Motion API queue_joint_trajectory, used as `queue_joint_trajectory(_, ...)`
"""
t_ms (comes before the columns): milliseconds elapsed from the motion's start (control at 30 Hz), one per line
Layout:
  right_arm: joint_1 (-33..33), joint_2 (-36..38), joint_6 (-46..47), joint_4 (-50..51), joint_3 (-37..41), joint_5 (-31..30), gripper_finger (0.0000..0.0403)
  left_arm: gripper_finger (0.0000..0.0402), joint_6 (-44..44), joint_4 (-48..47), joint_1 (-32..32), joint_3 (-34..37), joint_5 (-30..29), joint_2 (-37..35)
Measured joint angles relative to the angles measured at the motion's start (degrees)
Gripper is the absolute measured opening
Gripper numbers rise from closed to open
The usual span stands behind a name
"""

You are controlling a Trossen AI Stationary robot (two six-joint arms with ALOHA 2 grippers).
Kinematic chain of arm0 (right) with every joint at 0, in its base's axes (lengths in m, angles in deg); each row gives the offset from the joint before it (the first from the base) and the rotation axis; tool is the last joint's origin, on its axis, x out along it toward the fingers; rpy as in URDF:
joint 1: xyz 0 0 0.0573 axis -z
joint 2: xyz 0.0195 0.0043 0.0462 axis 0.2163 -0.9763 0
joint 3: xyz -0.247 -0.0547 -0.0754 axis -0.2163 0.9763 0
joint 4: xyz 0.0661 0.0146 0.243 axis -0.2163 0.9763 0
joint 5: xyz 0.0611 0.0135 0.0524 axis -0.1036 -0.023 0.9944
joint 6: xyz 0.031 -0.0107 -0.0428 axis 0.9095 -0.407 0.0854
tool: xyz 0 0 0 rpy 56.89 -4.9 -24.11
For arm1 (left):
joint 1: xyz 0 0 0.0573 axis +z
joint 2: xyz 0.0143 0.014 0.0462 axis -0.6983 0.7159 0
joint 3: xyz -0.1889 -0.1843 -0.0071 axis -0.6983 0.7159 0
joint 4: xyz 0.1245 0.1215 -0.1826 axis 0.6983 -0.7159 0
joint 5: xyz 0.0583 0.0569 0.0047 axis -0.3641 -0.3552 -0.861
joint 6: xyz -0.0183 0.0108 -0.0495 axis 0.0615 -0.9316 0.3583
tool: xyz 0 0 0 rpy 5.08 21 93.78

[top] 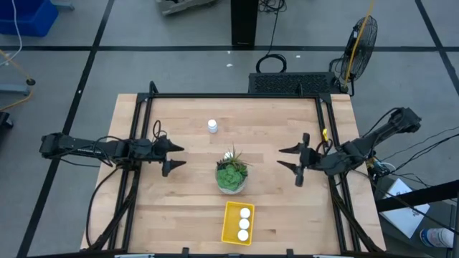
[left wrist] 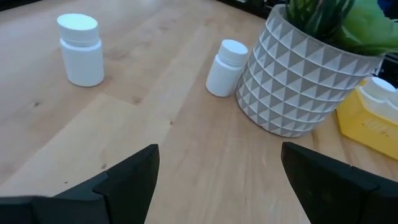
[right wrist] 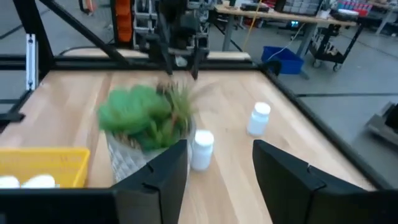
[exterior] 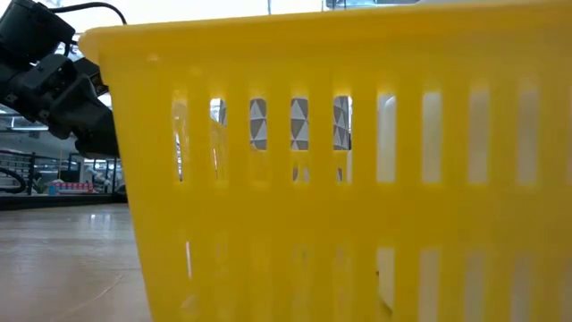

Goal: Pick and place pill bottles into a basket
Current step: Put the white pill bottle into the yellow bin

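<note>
The potted plant [top: 232, 174], green leaves in a white pot with a raised triangle pattern, stands near the middle of the pale wooden table [top: 179, 208], and everything else sits around it.

Just past the plant, toward the table's near edge, lies the small bright yellow slotted plastic basket [top: 229, 231]. Three small white capped pill bottles [top: 244, 223] stand in a row inside it.

A fourth white bottle [left wrist: 225, 67] stands upright just beside the pot, so close that I cannot tell whether they touch; from overhead its cap shows at the far edge of the leaves. A fifth white bottle [top: 212, 126] stands alone on the far side of the plant, well apart from it.

The left gripper [top: 179, 157] hangs to the plant's left, pointed at it, its jaws spread wide with nothing between them.

The right gripper [top: 280, 158] hangs on the plant's right, facing it too. Its two dark fingers [right wrist: 155, 180] stand apart, with only a modest gap and nothing held.
</note>
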Motion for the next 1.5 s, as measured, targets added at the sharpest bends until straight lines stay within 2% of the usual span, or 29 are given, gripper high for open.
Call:
queue_joint_trajectory(100, 0.1, 3.8, -0.2, -5.1, 8.0, 0.0, 0.0169, 0.034, 0.0, 0.0, 0.0, 0.0, 0.5, 0.0)
queue_joint_trajectory(300, 0.0, 8.2, -5.3, -24.4, 23.1, 0.0, 0.0167, 0.034, 0.3, 0.1, 0.0, 0.0, 0.5, 0.0)
queue_joint_trajectory(400, 0.0, 9.0, -6.5, -32.3, 28.4, 0.0, 0.0166, 0.034, 0.3, 0.6, 0.0, 0.0, 0.5, 0.0)
queue_joint_trajectory(533, 0.1, 8.9, -4.0, -35.7, 32.9, 0.0, 0.0166, 0.034, 0.3, 0.6, 0.0, 0.0, 0.4, 0.0)
queue_joint_trajectory(733, 0.1, 8.9, -0.6, -36.6, 34.9, 0.0, 0.0162, 0.034, 0.5, 1.8, 0.0, 0.0, 0.1, 0.0)
queue_joint_trajectory(1000, 0.1, 8.9, -3.9, -36.5, 35.0, 0.0, 0.0161, 0.034, -2.0, 7.0, 0.0, 0.0, 0.3, 0.0)
queue_joint_trajectory(1300, 0.1, 8.9, 4.1, -36.5, 35.1, 0.0, 0.016, 0.034, -4.7, 9.6, 0.0, 0.0, -5.8, 0.0)
queue_joint_trajectory(1500, 0.1, 8.9, 4.9, -35.5, 35.1, 0.1, 0.0164, 0.034, -3.1, 9.4, 0.0, 0.0, -6.3, 0.0)
